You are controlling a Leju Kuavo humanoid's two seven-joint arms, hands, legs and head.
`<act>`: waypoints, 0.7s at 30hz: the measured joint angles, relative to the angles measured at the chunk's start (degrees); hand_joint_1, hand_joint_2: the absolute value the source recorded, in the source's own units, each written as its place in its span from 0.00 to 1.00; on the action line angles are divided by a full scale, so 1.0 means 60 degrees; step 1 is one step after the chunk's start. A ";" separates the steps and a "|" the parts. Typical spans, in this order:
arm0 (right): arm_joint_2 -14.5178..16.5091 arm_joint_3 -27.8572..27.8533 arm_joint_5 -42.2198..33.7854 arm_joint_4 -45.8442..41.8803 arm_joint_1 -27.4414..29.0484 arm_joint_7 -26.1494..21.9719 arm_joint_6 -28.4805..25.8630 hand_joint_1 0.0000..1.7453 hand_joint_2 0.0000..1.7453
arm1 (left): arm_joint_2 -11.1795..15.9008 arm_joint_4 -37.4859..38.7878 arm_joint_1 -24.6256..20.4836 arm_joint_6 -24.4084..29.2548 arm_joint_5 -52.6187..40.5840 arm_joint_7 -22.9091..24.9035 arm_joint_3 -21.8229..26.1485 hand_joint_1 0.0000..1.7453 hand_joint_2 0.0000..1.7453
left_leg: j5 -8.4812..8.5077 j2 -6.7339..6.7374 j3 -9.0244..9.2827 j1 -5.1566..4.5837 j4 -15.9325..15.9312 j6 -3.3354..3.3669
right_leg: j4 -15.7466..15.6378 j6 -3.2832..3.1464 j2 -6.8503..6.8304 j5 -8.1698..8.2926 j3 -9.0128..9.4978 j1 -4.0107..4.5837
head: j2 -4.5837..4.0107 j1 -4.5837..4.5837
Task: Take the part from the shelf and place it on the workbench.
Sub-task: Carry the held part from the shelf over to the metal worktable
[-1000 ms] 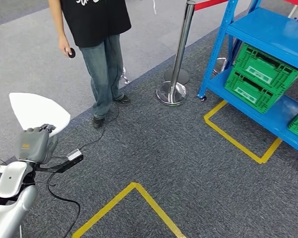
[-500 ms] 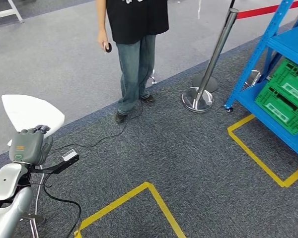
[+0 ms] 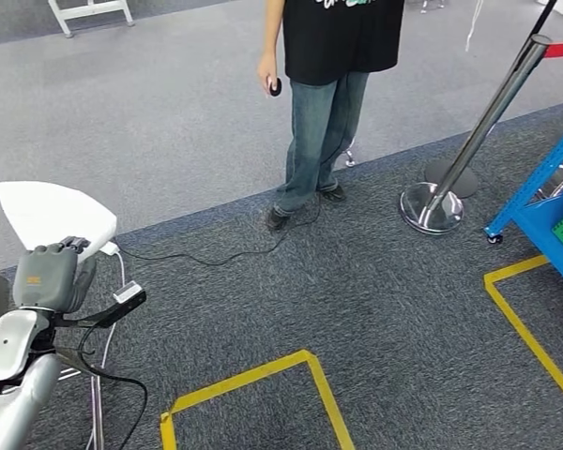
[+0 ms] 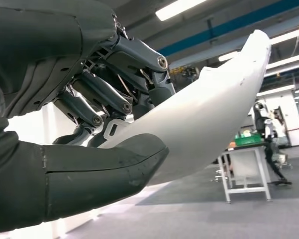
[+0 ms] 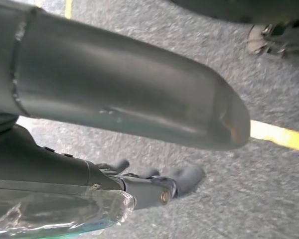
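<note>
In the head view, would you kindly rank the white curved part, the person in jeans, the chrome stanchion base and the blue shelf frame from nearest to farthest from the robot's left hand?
1. White curved part: held in the left hand, lower left.
2. Person in jeans: upper centre.
3. Chrome stanchion base: right of the person.
4. Blue shelf frame: far right edge.
</note>
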 joint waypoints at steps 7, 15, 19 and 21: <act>-0.0001 0.0156 0.0014 0.0000 0.0044 0.0035 -0.0037 0.00 0.00 | 0.0054 -0.0056 0.0083 -0.0015 -0.0001 0.0000 0.0128 1.00 1.00 | -0.1184 0.1025 -0.1176 -0.0004 0.2546 -0.0252 | -0.0125 -0.0206 -0.0814 0.0008 0.0100 -0.0011 | 0.0000 -0.0095; -0.0001 0.0350 -0.0036 -0.0015 0.0055 0.0138 -0.0056 0.00 0.00 | 0.0061 -0.0112 0.0094 -0.0093 -0.0054 0.0010 0.0239 1.00 1.00 | -0.0108 0.1664 0.0163 -0.0151 -0.0048 0.0073 | -0.0091 0.0054 -0.1650 -0.0188 0.0263 0.0130 | 0.0000 -0.0067; -0.0001 0.0458 -0.0131 -0.0074 0.0076 0.0202 -0.0001 0.00 0.00 | 0.0060 -0.0134 0.0089 -0.0157 -0.0110 0.0019 0.0266 1.00 1.00 | -0.0027 0.1239 0.0167 -0.0062 -0.0125 0.0277 | 0.1109 0.0244 -0.0894 -0.0939 -0.0265 0.0050 | 0.0000 0.0005; -0.0001 0.0483 -0.0161 -0.0083 0.0114 0.0229 0.0021 0.00 0.00 | 0.0043 -0.0134 0.0100 -0.0179 -0.0125 0.0021 0.0264 1.00 1.00 | -0.0020 0.1007 0.0147 -0.0060 -0.0121 0.0308 | 0.2345 0.0270 -0.0635 -0.1426 -0.0883 0.0031 | 0.0000 0.0029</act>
